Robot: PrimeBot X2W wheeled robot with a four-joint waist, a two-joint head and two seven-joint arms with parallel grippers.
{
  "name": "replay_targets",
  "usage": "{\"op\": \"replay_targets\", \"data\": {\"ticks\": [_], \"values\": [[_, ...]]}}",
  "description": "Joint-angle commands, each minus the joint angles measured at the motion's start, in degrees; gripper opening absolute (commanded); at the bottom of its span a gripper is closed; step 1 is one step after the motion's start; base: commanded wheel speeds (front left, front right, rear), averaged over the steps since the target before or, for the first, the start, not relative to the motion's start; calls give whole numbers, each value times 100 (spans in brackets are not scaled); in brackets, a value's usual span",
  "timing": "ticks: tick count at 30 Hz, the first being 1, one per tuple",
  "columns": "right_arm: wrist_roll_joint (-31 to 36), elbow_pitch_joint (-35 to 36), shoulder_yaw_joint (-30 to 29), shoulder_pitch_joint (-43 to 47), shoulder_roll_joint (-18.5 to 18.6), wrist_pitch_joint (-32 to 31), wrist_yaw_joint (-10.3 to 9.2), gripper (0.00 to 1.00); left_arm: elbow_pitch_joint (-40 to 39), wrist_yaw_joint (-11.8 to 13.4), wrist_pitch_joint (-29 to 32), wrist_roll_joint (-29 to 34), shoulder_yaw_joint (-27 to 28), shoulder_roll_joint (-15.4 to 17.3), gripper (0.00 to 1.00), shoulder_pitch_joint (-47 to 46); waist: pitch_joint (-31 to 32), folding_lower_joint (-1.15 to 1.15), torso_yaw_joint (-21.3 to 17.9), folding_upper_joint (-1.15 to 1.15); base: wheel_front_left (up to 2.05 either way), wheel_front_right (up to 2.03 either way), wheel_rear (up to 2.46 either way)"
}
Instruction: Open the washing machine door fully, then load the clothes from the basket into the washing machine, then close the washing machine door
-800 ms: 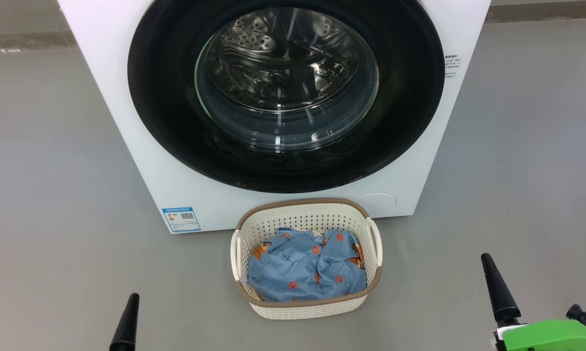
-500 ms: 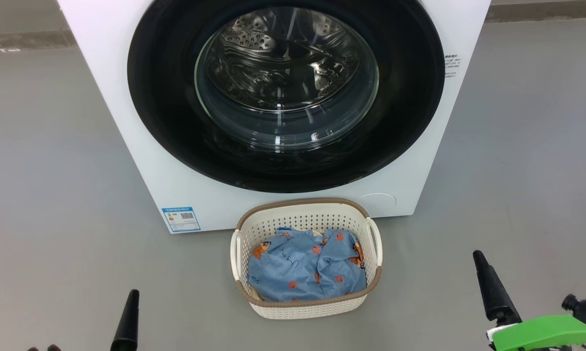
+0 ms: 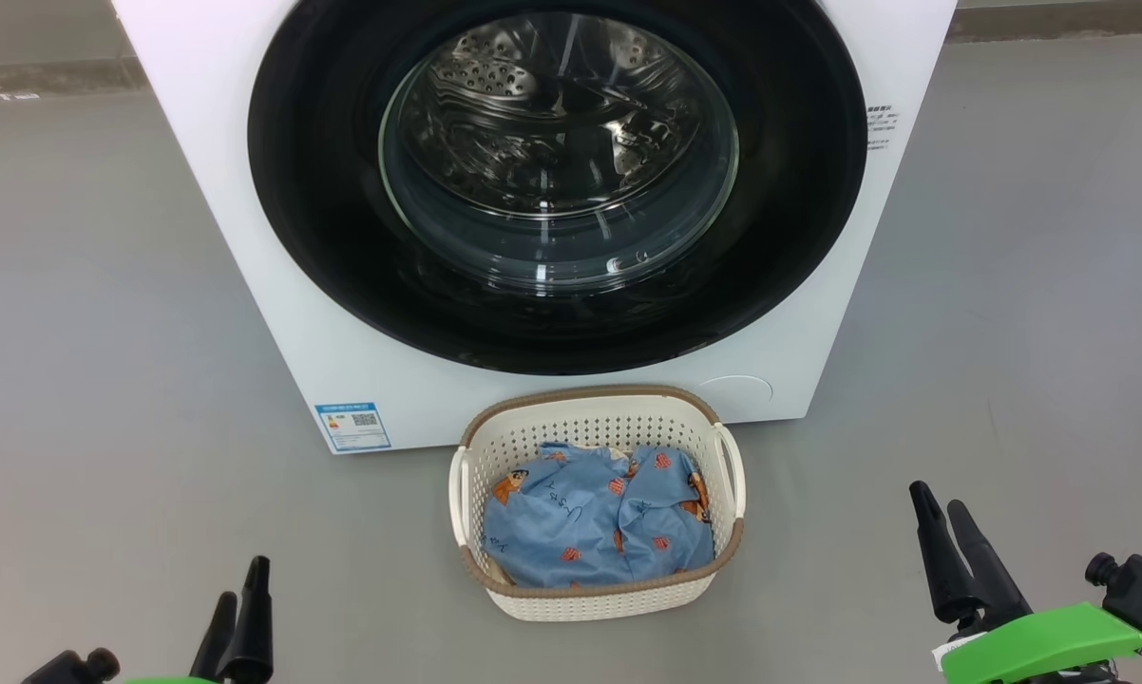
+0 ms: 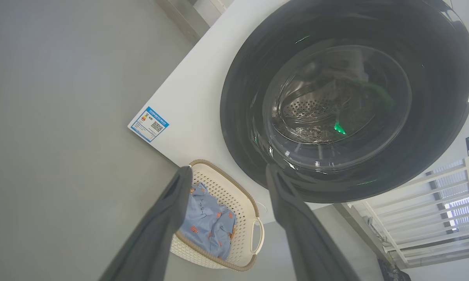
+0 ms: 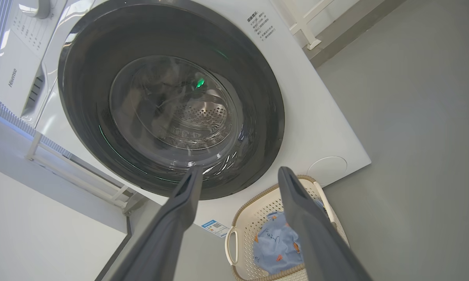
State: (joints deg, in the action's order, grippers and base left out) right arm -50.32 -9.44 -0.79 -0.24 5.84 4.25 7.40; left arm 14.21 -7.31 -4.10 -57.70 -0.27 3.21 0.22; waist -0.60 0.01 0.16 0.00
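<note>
Before the washing machine (image 3: 419,399), the basket (image 3: 590,432) sits on grey floor (image 3: 105,380).

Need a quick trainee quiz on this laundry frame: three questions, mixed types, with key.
1. True or false: the washing machine door is shut.
2. Where are the clothes? A: in the drum. B: in the basket. C: on the floor.
3. Fill in: the left pincer and the right pincer are both ___, holding nothing.

Key: 1 false; 2 B; 3 open.
</note>
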Motion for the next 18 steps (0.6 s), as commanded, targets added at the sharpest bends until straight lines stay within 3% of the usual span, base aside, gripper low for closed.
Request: {"op": "replay_targets", "data": {"ticks": [1, 18], "values": [[168, 197, 92, -171, 107, 73, 5, 100, -186, -9, -68, 168, 83, 148, 100, -124, -1, -1, 1, 0, 0, 0, 0], [1268, 100, 280, -162, 323, 357, 6, 100, -262, -11, -358, 1424, 21, 228, 100, -90, -15, -1, 17, 0, 0, 0, 0]]}}
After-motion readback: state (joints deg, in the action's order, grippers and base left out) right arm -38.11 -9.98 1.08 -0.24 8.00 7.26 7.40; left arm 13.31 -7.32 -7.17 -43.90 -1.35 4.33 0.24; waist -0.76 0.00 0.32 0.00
